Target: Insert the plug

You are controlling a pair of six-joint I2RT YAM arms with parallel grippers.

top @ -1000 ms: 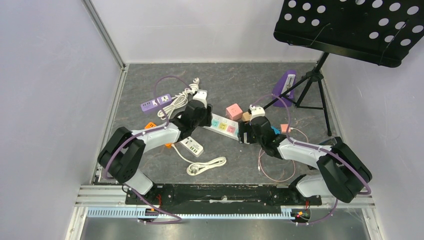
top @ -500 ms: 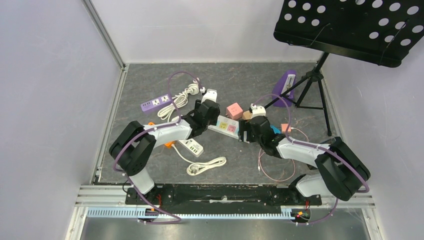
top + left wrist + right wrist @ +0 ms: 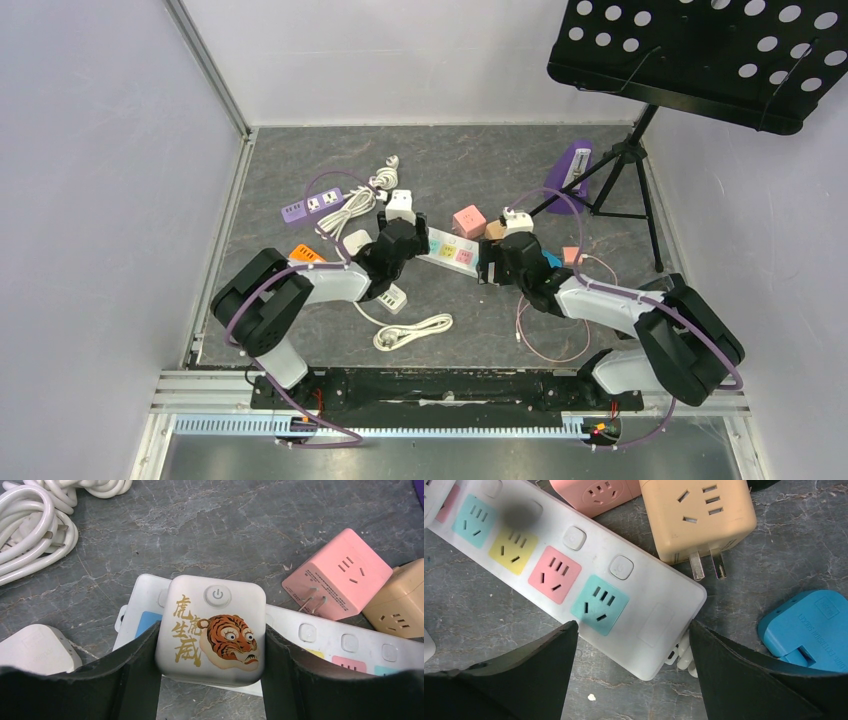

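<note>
A grey marbled counter (image 3: pixel 480 160) is seen, with a black music stand (image 3: pixel 700 50) parked at the far right corner. A long white power strip (image 3: pixel 589 580) with coloured sockets is laid across the middle. Its cord end is straddled by the right gripper (image 3: pixel 631 625), jaws spread wide with that end held between them. At the strip's other end, the white tiger plug (image 3: pixel 215 610) is pinched by its sides in the left gripper (image 3: pixel 211 640) and held right over the strip; whether the prongs are in can't be told tbh. A pink cube (image 3: pixel 337 577) and a tan cube (image 3: pixel 696 517) are parked just beside the strip, and a small blue plug (image 3: pixel 809 627) is found near the cord end.
</note>
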